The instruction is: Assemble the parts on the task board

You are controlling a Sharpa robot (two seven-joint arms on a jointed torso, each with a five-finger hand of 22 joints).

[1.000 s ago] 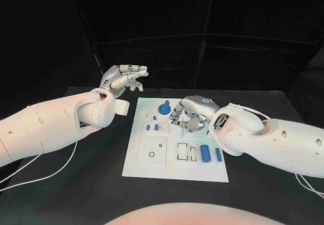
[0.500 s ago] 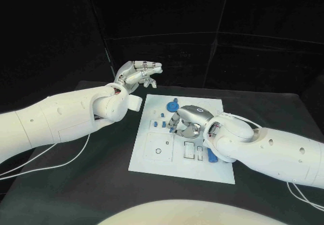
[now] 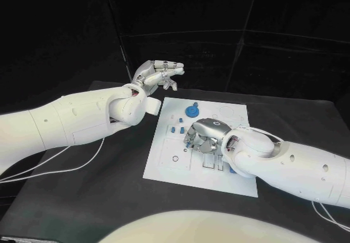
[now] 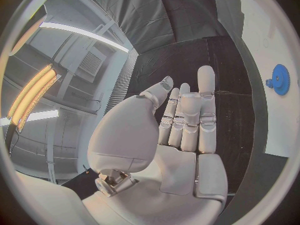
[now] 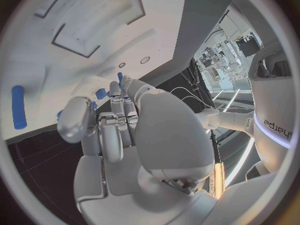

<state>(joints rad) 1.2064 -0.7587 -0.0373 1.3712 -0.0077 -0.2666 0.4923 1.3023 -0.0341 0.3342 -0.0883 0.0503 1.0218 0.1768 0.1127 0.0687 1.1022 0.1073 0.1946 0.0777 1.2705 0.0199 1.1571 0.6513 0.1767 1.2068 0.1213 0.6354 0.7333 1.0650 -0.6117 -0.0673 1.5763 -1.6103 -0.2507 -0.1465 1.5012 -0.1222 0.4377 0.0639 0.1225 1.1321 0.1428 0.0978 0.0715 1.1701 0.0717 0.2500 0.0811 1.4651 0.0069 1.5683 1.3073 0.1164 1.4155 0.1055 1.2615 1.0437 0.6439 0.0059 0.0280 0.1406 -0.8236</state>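
- The task board (image 3: 175, 169), a white plate, lies in the middle of the black table (image 3: 87, 197), with recesses and small holes cut into its face.
- The right hand (image 3: 204, 137) is down over the middle of the board, its fingers curled inward toward the surface. The right wrist view shows small blue parts (image 5: 100, 93) between the fingertips (image 5: 120, 78), but whether they are gripped or merely lie under the hand cannot be told.
- A long blue part (image 5: 18, 113) lies flat on the board beside that hand.
- Two small blue pegs (image 3: 176, 130) stand on the board just left of the right hand.
- A blue gear (image 3: 193, 110) sits near the board's far edge; the left wrist view shows it too (image 4: 280, 79).
- The left hand (image 3: 156, 74) is raised beyond the board's far left corner, fingers partly bent, one curled further in, holding nothing.
- No writing can be read on the board or the parts.
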